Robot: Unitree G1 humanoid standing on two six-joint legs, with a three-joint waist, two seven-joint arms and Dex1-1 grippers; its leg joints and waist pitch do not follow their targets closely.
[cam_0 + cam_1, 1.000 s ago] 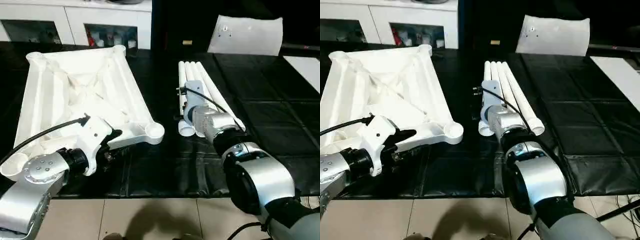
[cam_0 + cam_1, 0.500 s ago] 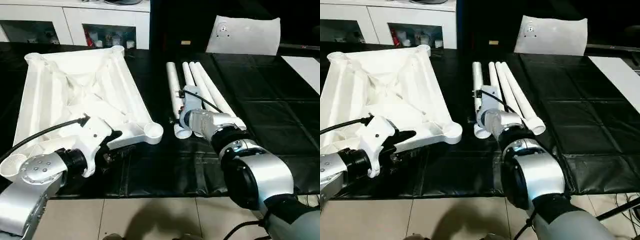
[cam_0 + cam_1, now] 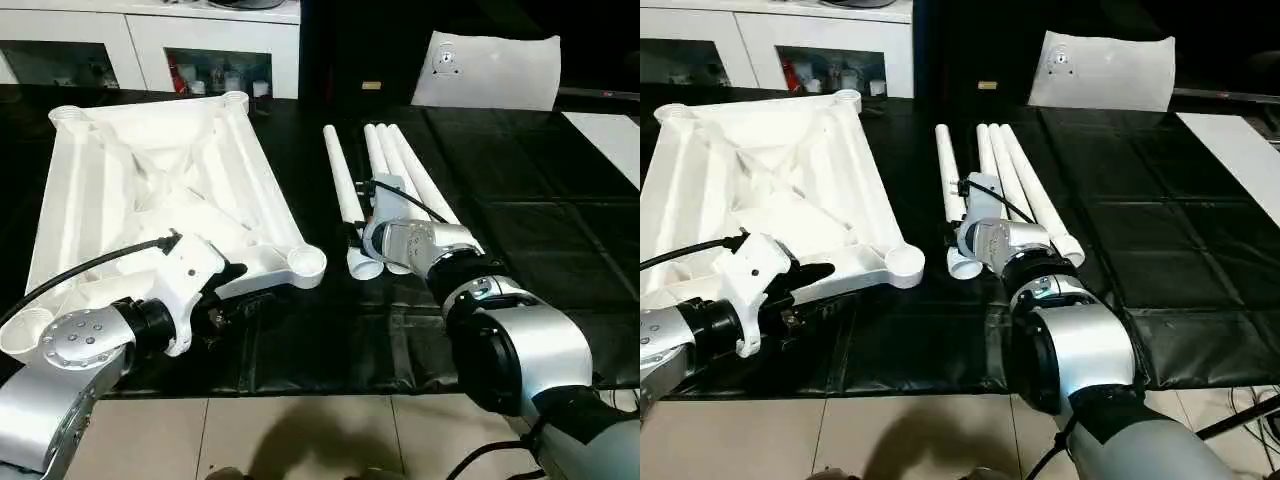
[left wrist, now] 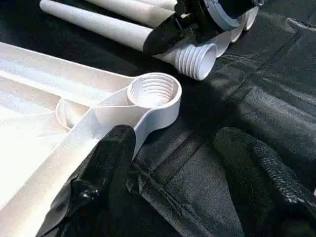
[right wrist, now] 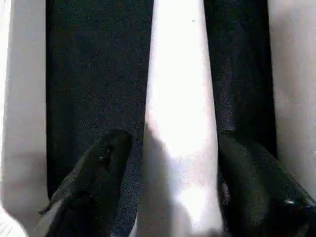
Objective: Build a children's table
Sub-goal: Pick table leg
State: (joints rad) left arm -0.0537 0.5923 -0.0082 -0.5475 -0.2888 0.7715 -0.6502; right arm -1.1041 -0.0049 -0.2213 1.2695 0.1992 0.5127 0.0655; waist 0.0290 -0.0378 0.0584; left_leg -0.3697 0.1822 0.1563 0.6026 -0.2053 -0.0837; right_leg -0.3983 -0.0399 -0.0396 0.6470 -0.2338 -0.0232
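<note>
Closing around the leg by its near end, right hand [image 3: 362, 240].

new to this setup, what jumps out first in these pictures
The big white tabletop lies upside down at left on the black mat, ribs and a threaded corner socket showing. Right of it lie the white tube legs; the right gripper straddles one leg near its threaded end.

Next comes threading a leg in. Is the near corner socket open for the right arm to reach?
Probably yes: the socket faces up with nothing in it, and the leg straddled by the right gripper lies just beside it.
</note>
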